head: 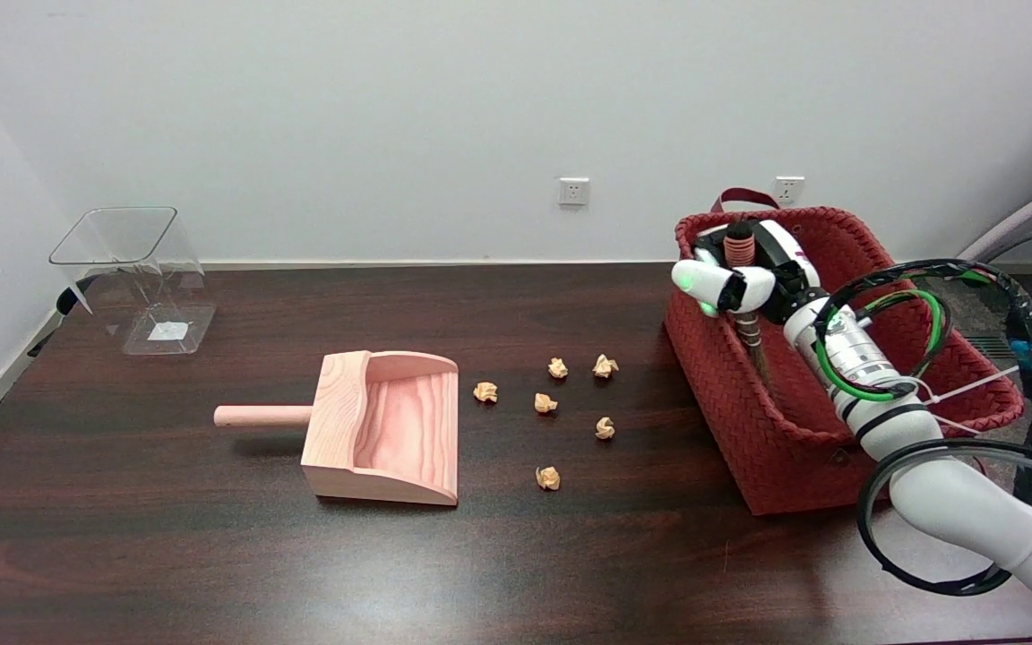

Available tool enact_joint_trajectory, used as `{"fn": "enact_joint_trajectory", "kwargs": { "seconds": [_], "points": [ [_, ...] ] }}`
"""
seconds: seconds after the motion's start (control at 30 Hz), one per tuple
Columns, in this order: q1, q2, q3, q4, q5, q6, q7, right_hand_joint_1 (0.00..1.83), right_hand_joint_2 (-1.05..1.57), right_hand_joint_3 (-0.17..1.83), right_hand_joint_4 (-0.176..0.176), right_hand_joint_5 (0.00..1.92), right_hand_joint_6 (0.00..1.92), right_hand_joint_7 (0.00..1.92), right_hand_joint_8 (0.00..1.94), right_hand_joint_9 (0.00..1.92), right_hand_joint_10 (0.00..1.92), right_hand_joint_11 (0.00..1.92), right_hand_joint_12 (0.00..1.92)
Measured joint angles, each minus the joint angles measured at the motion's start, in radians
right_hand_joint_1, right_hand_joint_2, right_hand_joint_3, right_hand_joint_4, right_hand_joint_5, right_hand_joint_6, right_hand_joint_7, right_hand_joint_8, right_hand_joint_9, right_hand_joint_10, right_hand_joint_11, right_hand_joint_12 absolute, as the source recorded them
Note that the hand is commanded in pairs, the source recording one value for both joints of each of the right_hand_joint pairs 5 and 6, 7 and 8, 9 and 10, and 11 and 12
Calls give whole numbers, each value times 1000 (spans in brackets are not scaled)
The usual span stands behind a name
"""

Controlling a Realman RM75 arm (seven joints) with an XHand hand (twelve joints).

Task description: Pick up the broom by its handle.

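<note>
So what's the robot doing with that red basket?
The robot hand on the right arm is reaching into the red basket and its fingers are wrapped around the broom's handle. The broom is still standing inside the basket, not lifted out. On the table a wooden dustpan lies beside some crumpled paper balls, and a clear bin stands at the far left.

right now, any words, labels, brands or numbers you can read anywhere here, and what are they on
None can be read.
Clear bin: a white patch at its bottom, too small to tell if it bears text.
Wall sockets: no legible marking.
Basket, dustpan, robot hand: no text visible.
</note>
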Motion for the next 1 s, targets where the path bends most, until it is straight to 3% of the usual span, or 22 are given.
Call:
{"fn": "enact_joint_trajectory", "kwargs": {
  "seconds": [0.17,0.27,0.33,0.37,0.43,0.6,0.7,0.9,1.0],
  "points": [
    [2,-1,0,1,2,-1,14,1024,-882,1536,0,1920,1920,1920,1920,1920,1920,1920,1920],
    [3,-1,0,2,3,-3,20,1027,-943,1522,0,1920,1920,1920,1920,1920,1920,1920,1920],
    [3,-1,0,2,3,-4,23,1037,-1035,1466,0,1920,1920,1920,1920,1920,1920,1920,1920],
    [4,-1,0,2,3,-4,24,1089,-1047,1287,0,1920,1920,1920,1920,1920,1920,1920,1920],
    [4,-1,0,2,3,-4,25,1154,-1040,1190,0,1920,1920,1920,1920,1920,1920,1920,1920],
    [5,-2,0,3,3,-4,29,1253,-720,995,0,1920,1920,1920,1920,1920,1920,1920,1920],
    [6,-3,-1,3,3,-4,30,1270,-619,1176,0,1920,1920,1920,1920,1920,1920,1920,1920],
    [9,-5,-1,2,3,0,32,1296,-395,1313,0,1920,1920,1920,1920,1920,1920,1920,1920],
    [10,-7,-1,2,2,0,32,1343,100,1330,0,1920,1920,1920,1920,1920,1920,1920,1920]
  ]
}}
